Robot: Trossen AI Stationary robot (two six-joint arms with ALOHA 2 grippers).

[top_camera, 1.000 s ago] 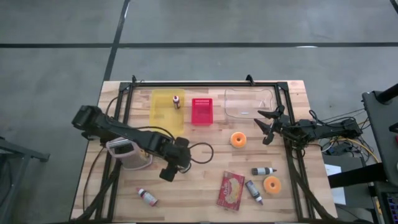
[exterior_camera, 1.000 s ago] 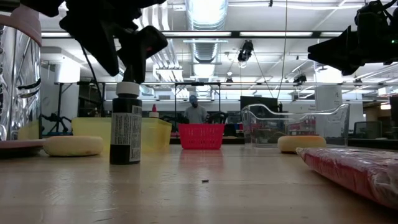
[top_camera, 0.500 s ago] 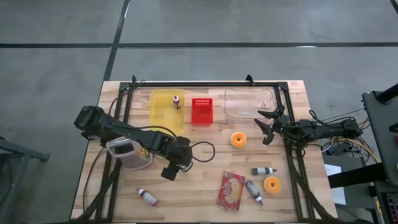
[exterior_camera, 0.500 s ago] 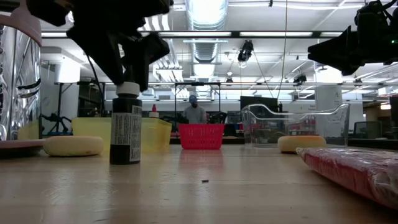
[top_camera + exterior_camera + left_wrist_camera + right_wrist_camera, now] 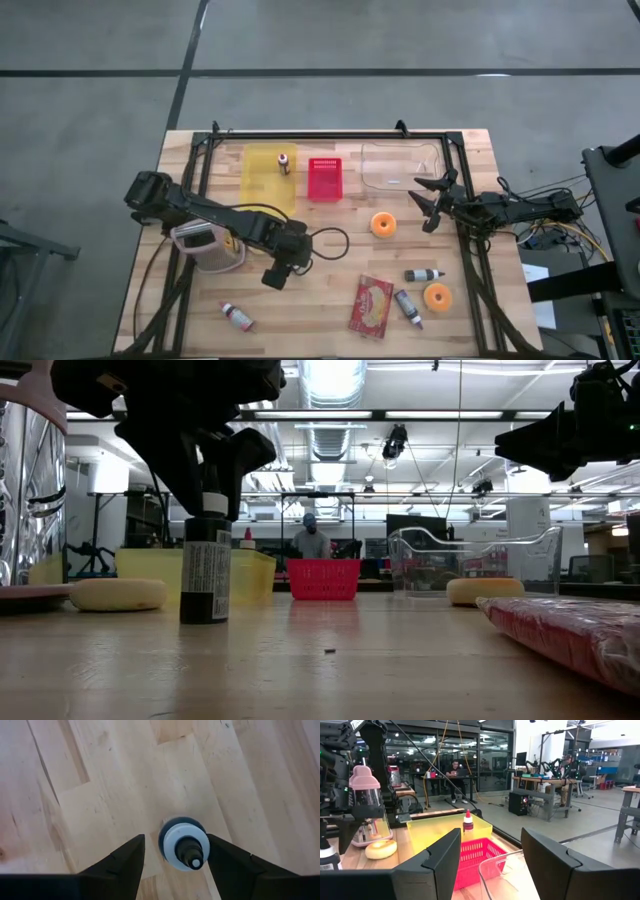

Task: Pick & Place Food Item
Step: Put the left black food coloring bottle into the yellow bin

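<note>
A dark bottle with a white cap (image 5: 206, 565) stands upright on its base on the wooden table, left of middle. My left gripper (image 5: 207, 485) hangs over it, pointing steeply down and open. Its two fingers stand on either side of the bottle's top (image 5: 184, 842). In the high view the gripper (image 5: 277, 275) hides the bottle. My right gripper (image 5: 426, 204) waits open and level above the table's right side, holding nothing. My left gripper comes at the bottle from above, one finger on each side of its capped top. A gap shows beside one finger (image 5: 131, 857). The other finger (image 5: 220, 855) lies right at the bottle's edge; whether it touches, I cannot tell.
Along the far edge stand a yellow bin (image 5: 262, 180) with a small bottle, a red basket (image 5: 324, 178) and a clear tub (image 5: 402, 165). A pink-lidded jug (image 5: 205, 248) stands by the left arm. Two orange rounds (image 5: 382, 224), a red packet (image 5: 371, 305) and small bottles (image 5: 424, 274) lie right of middle.
My left gripper has come down a little over the bottle, so its fingers now reach past the cap instead of hanging above it. The bottle still stands upright.
</note>
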